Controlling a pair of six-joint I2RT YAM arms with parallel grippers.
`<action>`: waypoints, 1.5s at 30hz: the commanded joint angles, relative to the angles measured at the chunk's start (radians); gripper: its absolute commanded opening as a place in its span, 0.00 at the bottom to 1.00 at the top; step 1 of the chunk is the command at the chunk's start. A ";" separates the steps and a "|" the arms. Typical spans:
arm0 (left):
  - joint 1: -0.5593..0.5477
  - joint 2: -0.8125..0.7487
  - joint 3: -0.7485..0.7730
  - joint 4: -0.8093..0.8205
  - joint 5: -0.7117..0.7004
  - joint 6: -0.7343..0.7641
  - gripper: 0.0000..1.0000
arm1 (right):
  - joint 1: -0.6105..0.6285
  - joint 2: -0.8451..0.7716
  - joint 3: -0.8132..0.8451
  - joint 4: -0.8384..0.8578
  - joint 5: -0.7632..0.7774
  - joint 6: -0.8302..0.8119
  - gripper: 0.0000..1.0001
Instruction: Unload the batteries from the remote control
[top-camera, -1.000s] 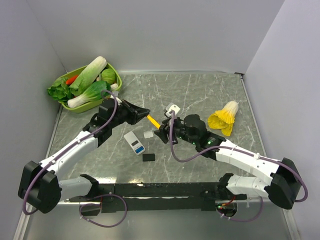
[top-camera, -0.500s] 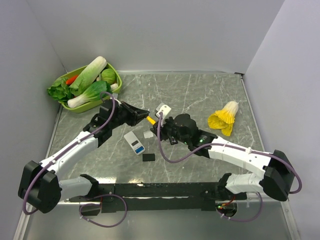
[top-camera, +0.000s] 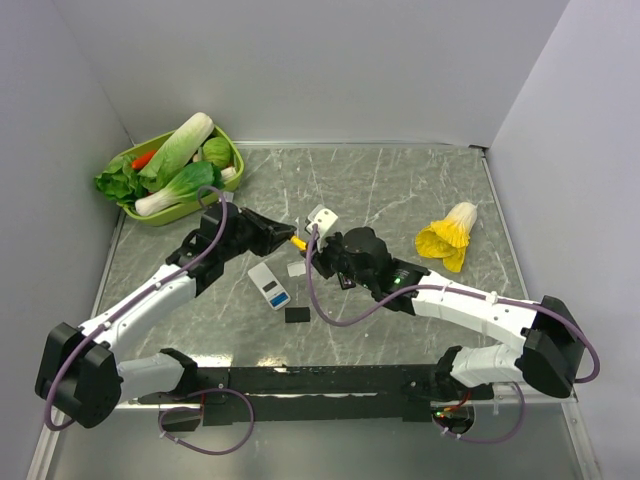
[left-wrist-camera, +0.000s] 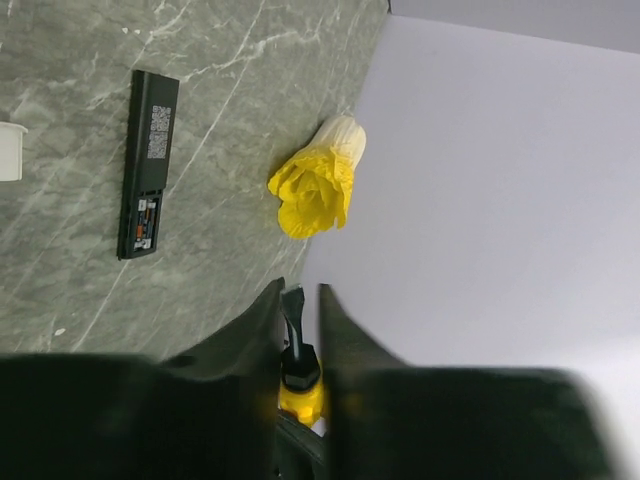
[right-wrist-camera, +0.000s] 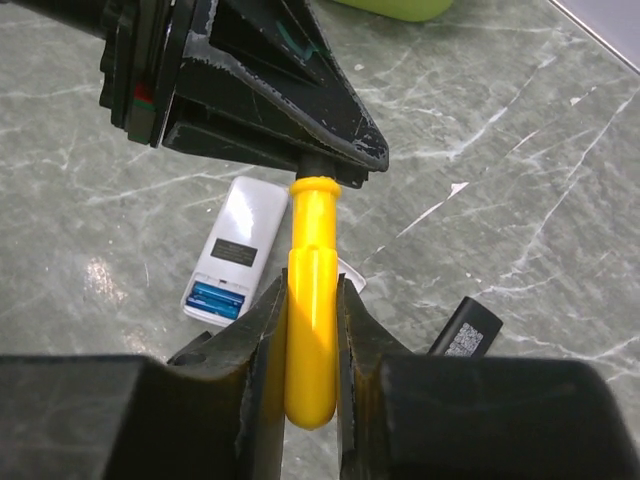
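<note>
At table centre, a yellow-handled tool (right-wrist-camera: 312, 230) is clamped at both ends, its dark stem by the left gripper (right-wrist-camera: 330, 160) and its handle by the right gripper (right-wrist-camera: 312, 298). Toward seven o'clock, the white remote (right-wrist-camera: 232, 245) lies uncovered with two blue batteries (right-wrist-camera: 215, 300) seated inside. Unloading is judged barely begun.
</note>
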 joint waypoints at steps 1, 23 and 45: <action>0.002 -0.020 0.020 0.008 0.013 0.088 0.47 | 0.007 -0.016 0.035 0.034 0.034 0.007 0.00; 0.151 0.022 -0.062 -0.281 -0.271 0.494 0.89 | -0.079 0.010 0.187 -0.690 -0.309 0.313 0.00; 0.137 0.203 -0.031 0.020 0.015 0.572 0.84 | -0.223 0.083 0.302 -1.083 0.037 0.028 0.00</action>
